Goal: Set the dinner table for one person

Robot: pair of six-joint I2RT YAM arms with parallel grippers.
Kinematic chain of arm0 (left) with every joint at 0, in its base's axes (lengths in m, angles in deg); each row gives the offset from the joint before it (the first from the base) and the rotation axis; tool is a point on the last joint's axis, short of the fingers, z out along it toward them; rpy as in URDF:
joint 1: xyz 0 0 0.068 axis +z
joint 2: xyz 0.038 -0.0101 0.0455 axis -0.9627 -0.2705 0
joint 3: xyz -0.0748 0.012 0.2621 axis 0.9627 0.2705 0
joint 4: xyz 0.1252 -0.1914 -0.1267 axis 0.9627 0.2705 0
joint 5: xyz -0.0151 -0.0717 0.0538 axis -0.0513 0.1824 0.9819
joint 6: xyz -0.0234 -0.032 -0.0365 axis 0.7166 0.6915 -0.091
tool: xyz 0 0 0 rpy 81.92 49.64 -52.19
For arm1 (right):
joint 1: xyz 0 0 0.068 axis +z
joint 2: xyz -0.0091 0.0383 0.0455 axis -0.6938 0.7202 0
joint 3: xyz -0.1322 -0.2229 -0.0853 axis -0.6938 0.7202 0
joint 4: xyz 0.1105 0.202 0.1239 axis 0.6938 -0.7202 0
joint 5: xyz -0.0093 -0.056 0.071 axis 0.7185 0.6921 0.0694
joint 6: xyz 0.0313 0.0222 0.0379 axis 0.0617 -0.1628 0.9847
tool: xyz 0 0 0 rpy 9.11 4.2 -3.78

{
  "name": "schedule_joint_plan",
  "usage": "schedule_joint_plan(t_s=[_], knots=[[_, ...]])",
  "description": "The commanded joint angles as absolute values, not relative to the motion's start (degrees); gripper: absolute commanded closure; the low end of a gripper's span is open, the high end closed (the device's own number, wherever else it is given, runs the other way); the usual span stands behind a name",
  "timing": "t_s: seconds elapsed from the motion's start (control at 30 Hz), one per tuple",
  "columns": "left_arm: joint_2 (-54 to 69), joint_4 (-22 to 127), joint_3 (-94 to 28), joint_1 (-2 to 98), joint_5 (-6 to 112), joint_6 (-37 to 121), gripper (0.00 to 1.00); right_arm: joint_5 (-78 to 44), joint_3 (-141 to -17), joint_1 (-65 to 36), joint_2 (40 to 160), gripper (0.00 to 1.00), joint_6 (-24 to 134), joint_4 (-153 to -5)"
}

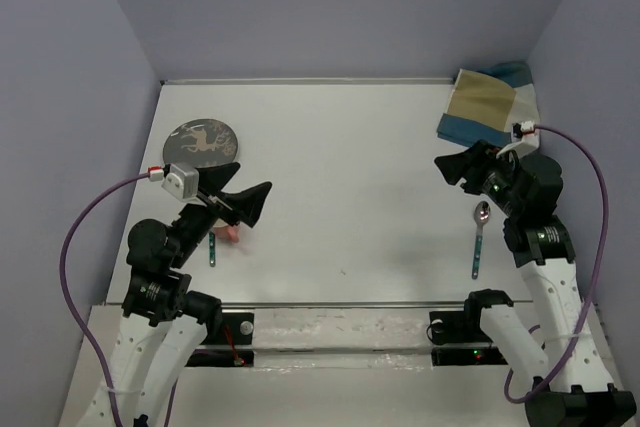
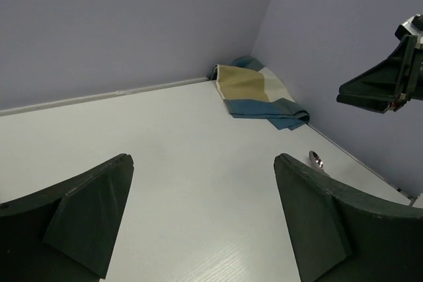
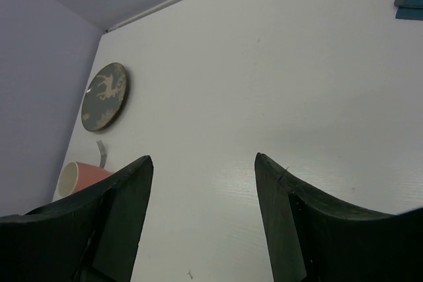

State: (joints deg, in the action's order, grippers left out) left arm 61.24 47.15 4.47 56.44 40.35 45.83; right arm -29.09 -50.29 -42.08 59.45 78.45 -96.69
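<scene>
Nothing looks laid out yet. The table (image 1: 340,147) is bare across its middle, and the pieces of the setting are scattered round its edges.

- The mat (image 1: 487,107) lies rumpled and folded over itself in the far right corner, against the wall.
- The plate (image 1: 201,140), dark with a deer on it, lies flat on the far left.
- The pink cup (image 1: 232,233) stands upright at the near left, partly under the left arm.
- Just beside it is a teal-handled utensil (image 1: 213,250). I cannot tell whether it is a fork or a knife.
- The spoon (image 1: 480,237) lies near right, bowl pointing far, close to the right arm.

The left gripper (image 2: 201,163) hangs above the table just right of the cup, its jaws spread wide with nothing between them. The right gripper (image 3: 203,158) hovers near the mat, facing left across the table. Its jaws are less wide apart and hold nothing.

By my reckoning the whole job is ahead. The mat wants spreading flat near the middle, the plate goes on it, the spoon and utensil go alongside, and the cup has to be set nearby. With the right gripper so close to the mat, that seems the likely first piece.
</scene>
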Motion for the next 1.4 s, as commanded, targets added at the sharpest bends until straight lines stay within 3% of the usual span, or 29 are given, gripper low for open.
schedule_joint_plan(t_s=[0.0,0.27,0.43,0.73,0.9,1.07,1.17,1.37], knots=[[62.16,45.52,2.26,56.73,38.51,44.71,0.01,-27.84,-50.66,-42.52,62.61,0.31,79.04,-91.34],[63.05,44.29,3.05,56.73,37.72,44.89,0.01,-15.3,-51.19,-42.52,72.36,0.3,75.88,-87.21],[62.78,44.37,2.96,56.73,37.81,45.15,0.01,-6.86,-55.65,-42.52,89.05,0.28,72.45,-83.51],[62.69,44.81,2.96,56.73,39.21,45.24,0.01,6.24,-79.81,-41.2,122.34,0.3,66.74,-83.24],[61.91,45.08,2.79,56.64,40.01,44.97,0.01,14.95,-100.61,-41.2,138.27,0.32,61.04,-92.44],[61.38,44.99,2.7,56.64,39.92,44.97,0.01,14.09,-114.79,-41.2,151.72,0.33,59.53,-101.25],[61.11,44.9,2.7,56.64,39.92,44.97,0.01,12.42,-117.97,-41.2,154.02,0.35,60.05,-103.27],[61.11,44.9,2.61,56.64,39.83,44.97,0.01,10.3,-120.88,-41.2,156.23,0.48,60.93,-106.97]])
